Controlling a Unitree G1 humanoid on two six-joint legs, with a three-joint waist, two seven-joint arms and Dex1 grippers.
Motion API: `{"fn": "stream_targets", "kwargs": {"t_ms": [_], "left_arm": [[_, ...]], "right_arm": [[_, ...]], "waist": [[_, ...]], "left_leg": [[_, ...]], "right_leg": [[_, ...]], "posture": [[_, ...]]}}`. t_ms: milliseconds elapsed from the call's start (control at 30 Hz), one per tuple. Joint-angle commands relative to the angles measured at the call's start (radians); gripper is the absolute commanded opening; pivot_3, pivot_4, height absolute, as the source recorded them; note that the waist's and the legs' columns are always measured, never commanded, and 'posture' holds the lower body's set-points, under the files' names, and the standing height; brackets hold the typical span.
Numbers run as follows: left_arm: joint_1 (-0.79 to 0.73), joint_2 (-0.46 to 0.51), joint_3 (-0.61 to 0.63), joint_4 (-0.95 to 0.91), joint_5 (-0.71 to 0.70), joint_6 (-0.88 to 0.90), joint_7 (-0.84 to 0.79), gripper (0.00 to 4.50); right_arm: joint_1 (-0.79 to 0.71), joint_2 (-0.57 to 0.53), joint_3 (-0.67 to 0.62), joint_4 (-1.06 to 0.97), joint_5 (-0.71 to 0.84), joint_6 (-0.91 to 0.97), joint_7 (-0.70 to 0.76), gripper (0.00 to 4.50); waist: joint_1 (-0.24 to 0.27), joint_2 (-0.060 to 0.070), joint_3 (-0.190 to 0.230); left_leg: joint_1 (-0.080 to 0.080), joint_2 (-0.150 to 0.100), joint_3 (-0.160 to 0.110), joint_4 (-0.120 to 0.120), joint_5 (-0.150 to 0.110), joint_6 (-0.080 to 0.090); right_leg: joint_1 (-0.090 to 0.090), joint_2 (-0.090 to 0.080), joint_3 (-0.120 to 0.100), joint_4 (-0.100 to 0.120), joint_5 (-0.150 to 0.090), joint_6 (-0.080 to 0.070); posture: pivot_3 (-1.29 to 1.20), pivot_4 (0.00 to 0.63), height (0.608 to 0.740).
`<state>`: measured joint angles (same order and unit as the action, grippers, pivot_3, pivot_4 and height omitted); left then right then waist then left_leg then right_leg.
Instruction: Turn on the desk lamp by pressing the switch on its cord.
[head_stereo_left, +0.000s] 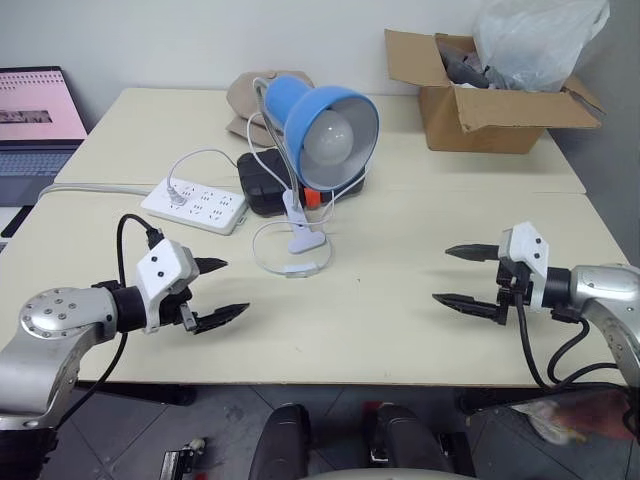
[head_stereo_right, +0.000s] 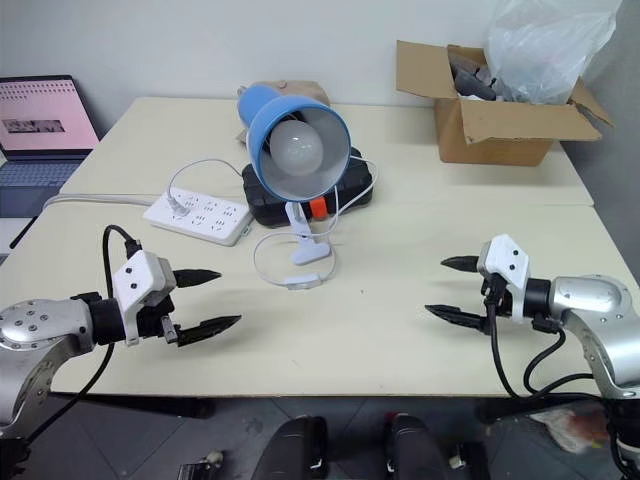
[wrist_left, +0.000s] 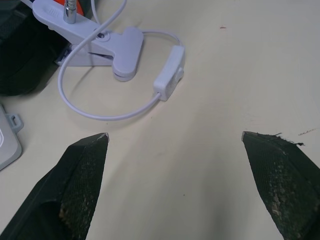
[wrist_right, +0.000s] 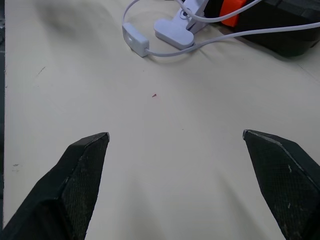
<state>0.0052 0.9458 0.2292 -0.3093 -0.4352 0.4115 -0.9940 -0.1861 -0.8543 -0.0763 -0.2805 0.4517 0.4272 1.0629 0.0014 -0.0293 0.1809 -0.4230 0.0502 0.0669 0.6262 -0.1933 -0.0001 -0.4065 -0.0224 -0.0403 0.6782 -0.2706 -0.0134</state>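
Fingers of the left gripper (head_stereo_left: 220, 291) and right gripper (head_stereo_left: 466, 277) stand spread wide, empty, above the cream table (head_stereo_left: 400, 330). Between them, nearer the left one, lies the small white oblong switch (head_stereo_left: 303, 268) on its thin looping white cord (head_stereo_left: 262, 250), just before the blue-shaded desk lamp (head_stereo_left: 325, 125) with its unlit bulb.

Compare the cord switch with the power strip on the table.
The switch is a small oblong piece inline on the thin looping cord; the power strip is a wide flat block with many sockets. The switch lies just in front of the lamp's clip base; the power strip lies to the base's left, with a plug in it. Both are white.
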Motion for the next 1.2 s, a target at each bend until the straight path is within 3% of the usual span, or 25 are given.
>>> {"fn": "stream_targets", "kwargs": {"t_ms": [33,500,767,933,1200], "left_arm": [[-0.012,0.001,0.031,-0.029,-0.012,-0.003,0.002,4.44],[-0.082,-0.005,-0.023,0.046,0.063,-0.089,-0.021,4.44],[-0.177,-0.030,-0.187,0.156,0.165,-0.247,-0.110,4.44],[-0.303,-0.118,-0.272,0.301,0.226,-0.314,-0.098,4.44],[-0.494,-0.249,-0.373,0.604,0.308,-0.438,-0.135,4.44]], "right_arm": [[-0.012,0.002,-0.007,-0.025,0.000,-0.014,-0.003,4.50],[-0.018,0.015,0.025,-0.070,0.012,0.038,-0.039,4.50],[-0.040,0.024,0.039,-0.132,0.029,0.143,-0.092,4.50],[-0.071,0.058,0.011,-0.177,0.112,0.277,-0.159,4.50],[-0.048,0.041,0.035,-0.247,0.091,0.285,-0.178,4.50]], "waist": [[0.000,0.000,0.000],[0.000,0.000,0.000],[0.001,0.000,0.000],[0.004,0.000,0.000],[0.007,-0.001,0.000]], "left_leg": [[0.000,0.000,0.000,0.000,0.000,0.000],[0.000,0.000,0.000,0.000,0.000,0.000],[0.000,-0.001,0.000,0.000,0.000,0.000],[-0.002,0.000,-0.001,0.001,0.000,0.000],[-0.004,-0.002,-0.001,0.002,0.000,0.000]], "right_leg": [[0.000,0.000,0.000,0.000,0.000,0.000],[0.000,0.000,0.000,0.000,0.000,0.000],[0.000,0.000,0.000,0.000,0.000,0.000],[-0.001,0.000,-0.001,0.000,0.000,0.000],[-0.001,0.000,-0.001,0.000,0.001,0.002]], "posture": [[0.00,0.150,0.740],[0.00,0.150,0.740],[0.00,0.150,0.740],[0.00,0.150,0.740],[0.00,0.150,0.740]]}}
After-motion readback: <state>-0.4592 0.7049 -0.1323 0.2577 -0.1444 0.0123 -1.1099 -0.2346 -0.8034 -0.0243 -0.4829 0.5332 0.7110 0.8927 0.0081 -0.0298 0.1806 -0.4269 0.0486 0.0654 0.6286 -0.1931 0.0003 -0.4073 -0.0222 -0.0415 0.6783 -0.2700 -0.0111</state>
